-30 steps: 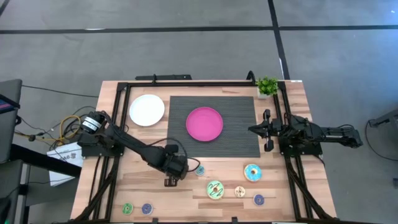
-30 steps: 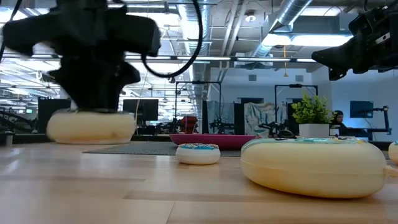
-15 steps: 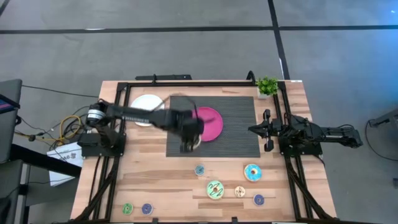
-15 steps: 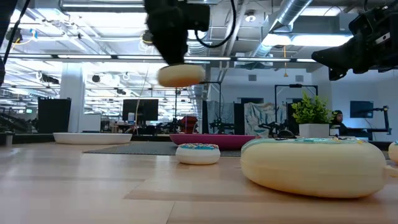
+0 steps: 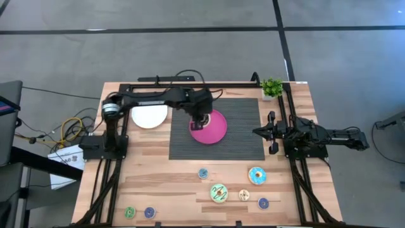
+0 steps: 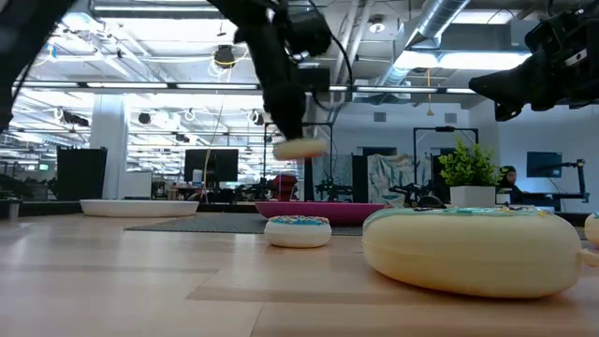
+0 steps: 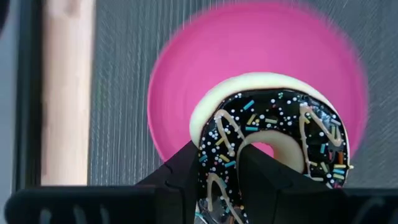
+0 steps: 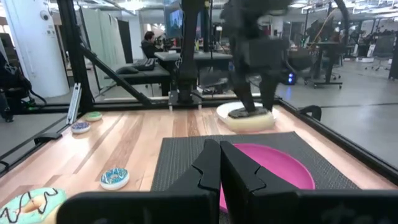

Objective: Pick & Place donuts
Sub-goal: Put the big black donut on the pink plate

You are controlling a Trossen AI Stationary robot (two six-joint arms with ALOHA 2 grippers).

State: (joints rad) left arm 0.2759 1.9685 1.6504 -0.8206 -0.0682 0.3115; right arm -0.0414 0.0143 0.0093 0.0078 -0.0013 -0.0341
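Observation:
My left gripper is above the pink plate, shut on a chocolate-iced donut with sprinkles. The donut also shows in the low view and in the right wrist view. Near the front edge lie a light blue donut, a pale green donut and several tiny donuts, flat on the wood. My right gripper waits shut at the right side, level, touching nothing. My left gripper holds the chocolate donut by one side of its ring. One finger goes through the hole and the other finger is outside the rim. The fingers slant down from above. The donut hangs clear over the pink plate, iced side up.
A white plate lies at the far left beside the dark ribbed mat that carries the pink plate. A small potted plant stands at the far right corner. Black frame rails run along the table's sides and far edge.
My left gripper has lifted the chocolate donut off the wood near the front. It has carried it up and toward the far edge, over the mat to above the pink plate. The arm has swung and the wrist has turned on the way. The fingers stay shut on the donut.

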